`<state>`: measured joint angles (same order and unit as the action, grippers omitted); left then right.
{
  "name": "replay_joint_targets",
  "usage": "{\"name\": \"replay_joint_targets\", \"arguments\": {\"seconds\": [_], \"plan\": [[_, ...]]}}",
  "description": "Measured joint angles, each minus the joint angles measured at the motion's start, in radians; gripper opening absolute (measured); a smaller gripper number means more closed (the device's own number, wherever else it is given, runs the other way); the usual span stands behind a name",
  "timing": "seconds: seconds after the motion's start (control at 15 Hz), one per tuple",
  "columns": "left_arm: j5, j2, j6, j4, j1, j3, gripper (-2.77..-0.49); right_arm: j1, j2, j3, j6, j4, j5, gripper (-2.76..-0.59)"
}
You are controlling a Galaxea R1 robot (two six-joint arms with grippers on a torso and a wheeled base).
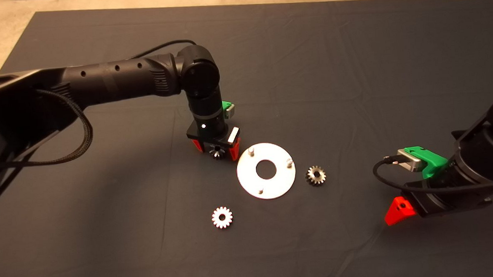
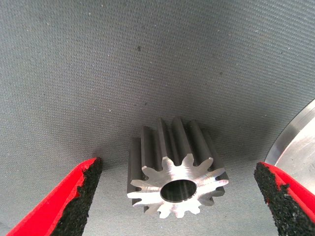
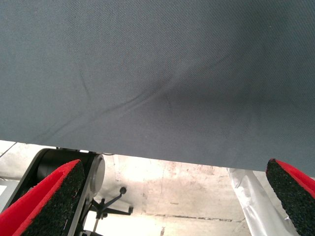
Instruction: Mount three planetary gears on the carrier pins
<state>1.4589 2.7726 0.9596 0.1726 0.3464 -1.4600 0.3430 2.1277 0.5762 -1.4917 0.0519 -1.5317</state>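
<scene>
A flat silver-white disc [image 1: 274,183] lies mid-mat with three upright carrier pins [image 1: 251,150] near its rim, all bare. One planetary gear [image 1: 216,151] sits on the mat just left of the disc, between the fingers of my left gripper [image 1: 216,150], which stands open around it without touching. The left wrist view shows that gear [image 2: 176,172] lying between the two pads [image 2: 83,196], with the disc's edge [image 2: 298,142] beside it. A second gear [image 1: 315,175] lies right of the disc, a third [image 1: 222,217] in front of it. My right gripper [image 3: 172,196] waits open at the mat's right.
The dark mat [image 1: 352,65] stretches wide behind and around the parts. In the right wrist view the mat's edge [image 3: 162,160] shows with pale floor and some equipment beyond it. The left arm [image 1: 112,78] reaches in across the mat's left half.
</scene>
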Motion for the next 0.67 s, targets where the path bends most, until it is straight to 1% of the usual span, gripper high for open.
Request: {"name": "replay_joint_targets", "arguments": {"seconds": [0.27, 0.4, 0.67], "plan": [[0.0, 0.0, -0.002, 0.0, 0.0, 0.0, -1.03, 0.0, 0.0, -0.001, 0.0, 0.0, 0.0, -0.6], [0.0, 0.0, -0.02, 0.0, 0.0, 0.0, -1.03, 0.0, 0.0, -0.001, 0.0, 0.0, 0.0, -0.6], [0.0, 0.0, -0.02, 0.0, 0.0, 0.0, -1.03, 0.0, 0.0, -0.001, 0.0, 0.0, 0.0, -0.6]]}}
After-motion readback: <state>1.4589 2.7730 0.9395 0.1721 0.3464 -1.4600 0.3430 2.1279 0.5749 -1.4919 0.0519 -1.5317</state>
